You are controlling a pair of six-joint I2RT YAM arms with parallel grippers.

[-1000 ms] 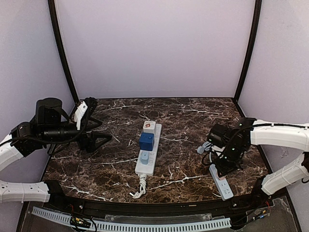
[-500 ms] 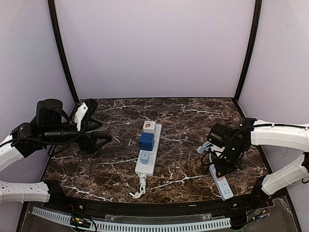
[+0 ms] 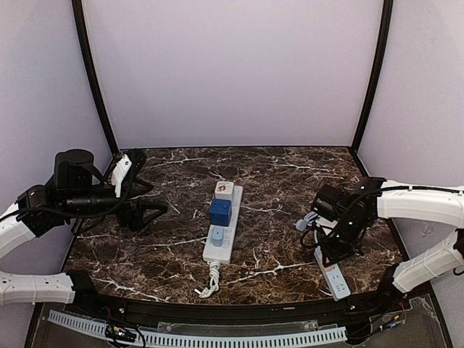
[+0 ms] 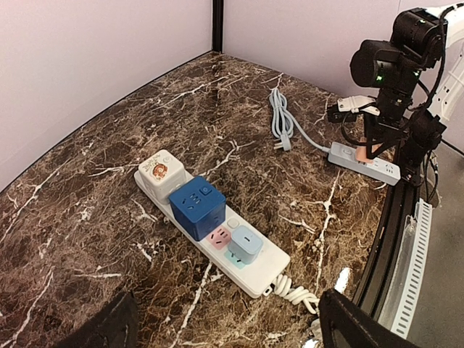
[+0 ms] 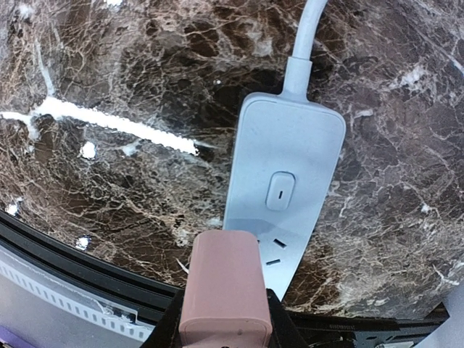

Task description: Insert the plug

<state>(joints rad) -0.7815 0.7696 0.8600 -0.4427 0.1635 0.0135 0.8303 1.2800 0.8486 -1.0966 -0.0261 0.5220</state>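
Note:
My right gripper (image 5: 225,322) is shut on a pink plug (image 5: 225,279), held just above the middle of a small light-blue power strip (image 5: 286,167). The plug covers part of the socket nearest it; slots show beside it. In the top view this strip (image 3: 333,278) lies at the right front, under the right gripper (image 3: 338,250). My left gripper (image 3: 156,212) is open and empty, high over the table's left side, pointing at the white power strip (image 3: 225,243).
The white power strip (image 4: 272,267) in the middle carries a white adapter (image 4: 161,170), a blue cube (image 4: 197,206) and a light-blue plug (image 4: 245,243); its coiled cord (image 3: 210,279) lies toward the front. The small strip's grey cable (image 4: 279,119) lies bundled behind it.
The right gripper with the pink plug has edged slightly sideways over the small strip. The left arm has barely moved.

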